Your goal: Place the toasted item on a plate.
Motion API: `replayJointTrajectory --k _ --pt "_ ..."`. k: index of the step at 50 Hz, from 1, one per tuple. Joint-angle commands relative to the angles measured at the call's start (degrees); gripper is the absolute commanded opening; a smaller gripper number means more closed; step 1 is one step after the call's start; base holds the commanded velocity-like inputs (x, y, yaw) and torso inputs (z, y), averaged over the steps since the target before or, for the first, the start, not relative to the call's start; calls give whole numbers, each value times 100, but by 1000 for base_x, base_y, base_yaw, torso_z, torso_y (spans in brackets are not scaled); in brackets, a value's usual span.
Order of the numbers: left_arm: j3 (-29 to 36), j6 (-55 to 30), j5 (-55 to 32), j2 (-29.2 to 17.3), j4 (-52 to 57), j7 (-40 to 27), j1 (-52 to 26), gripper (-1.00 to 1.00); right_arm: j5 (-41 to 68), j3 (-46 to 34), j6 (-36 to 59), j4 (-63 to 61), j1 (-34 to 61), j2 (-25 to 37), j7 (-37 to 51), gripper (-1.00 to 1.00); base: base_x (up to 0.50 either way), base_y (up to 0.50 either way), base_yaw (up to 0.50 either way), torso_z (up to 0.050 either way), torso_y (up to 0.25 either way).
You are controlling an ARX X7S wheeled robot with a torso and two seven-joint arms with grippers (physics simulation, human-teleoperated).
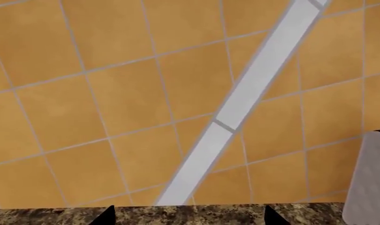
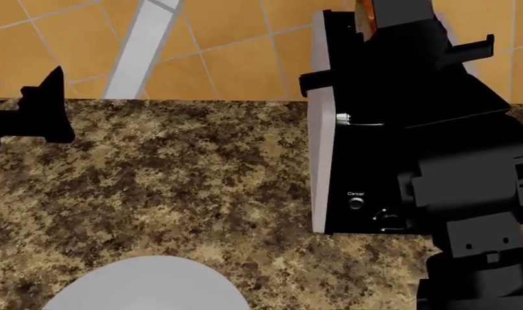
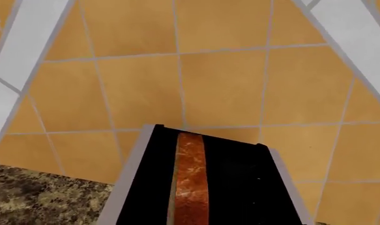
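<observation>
On a speckled brown granite counter (image 2: 184, 187), backed by a wall of orange tiles (image 1: 115, 93) crossed by a pale grey band (image 1: 253, 84), stands a black toaster (image 2: 339, 155) with silver side panels and a small button marked Cancel on its face. The slice of bread (image 3: 190, 183) sits upright in one slot of the toaster, only its golden-brown crust showing above the slot. The right gripper (image 2: 399, 45) hangs directly over the toaster top, its black arm covering much of the appliance in the head view; whether its fingers are spread or closed cannot be told. The left gripper (image 2: 42, 106) hovers well apart over the counter's far edge, and its opening cannot be judged either. The plate (image 2: 150, 287), pale grey-white, lies at the counter's near edge, partly out of frame, with nothing on the visible part.
</observation>
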Motion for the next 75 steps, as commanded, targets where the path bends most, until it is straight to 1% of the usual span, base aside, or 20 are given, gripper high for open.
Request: replayJointTrajectory --k 1,16,39,60,75 --pt "20 21 -15 -1 3 -9 20 100 56 -17 280 -301 341 116 41 -100 0 0 0 0 0" --pt "30 52 -34 -23 -13 -11 31 100 107 -18 403 -397 494 138 36 -100 -1 0 -1 0 3" --pt "27 18 -105 -16 57 -68 33 100 177 -170 888 -692 1187 143 -33 -100 -1 0 -1 2 6" --pt "73 52 -127 -6 0 -75 5 100 262 -160 1145 -825 1596 200 -76 -100 -4 0 -2 2 6" --pt "79 191 -125 -23 -87 -33 49 100 281 -240 1254 -759 2090 105 -115 -100 -4 -1 -3 2 6"
